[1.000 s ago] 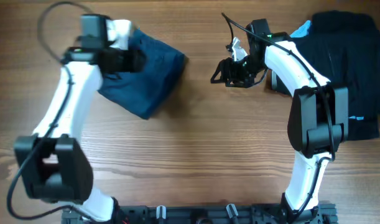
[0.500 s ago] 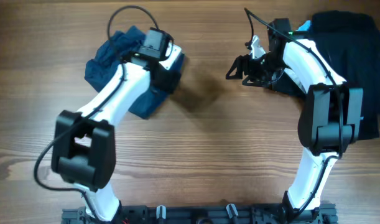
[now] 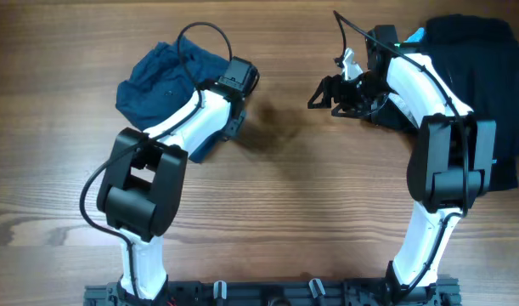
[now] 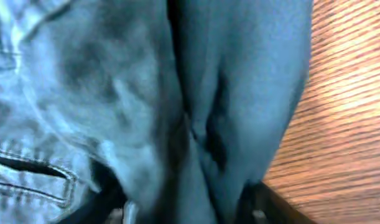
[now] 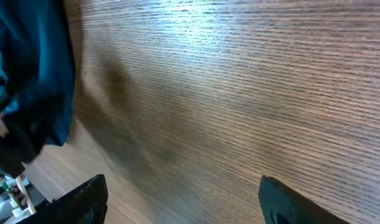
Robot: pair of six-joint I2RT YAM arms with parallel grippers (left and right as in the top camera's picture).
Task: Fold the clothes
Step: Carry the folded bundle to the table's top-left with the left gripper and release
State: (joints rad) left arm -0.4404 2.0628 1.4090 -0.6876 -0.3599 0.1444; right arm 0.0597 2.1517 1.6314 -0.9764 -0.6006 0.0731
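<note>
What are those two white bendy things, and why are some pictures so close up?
They are two robot arms, a left arm and a right arm, at a wooden table. One picture looks down from above. The other two come from small cameras on the wrists, so they look close up. Blue shorts fill the left tool camera; whether it grips them is unclear. The right tool is open over bare wood. Black clothes lie at the right edge.

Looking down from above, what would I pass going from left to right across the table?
navy shorts → right gripper, open over bare wood → black garment
</note>
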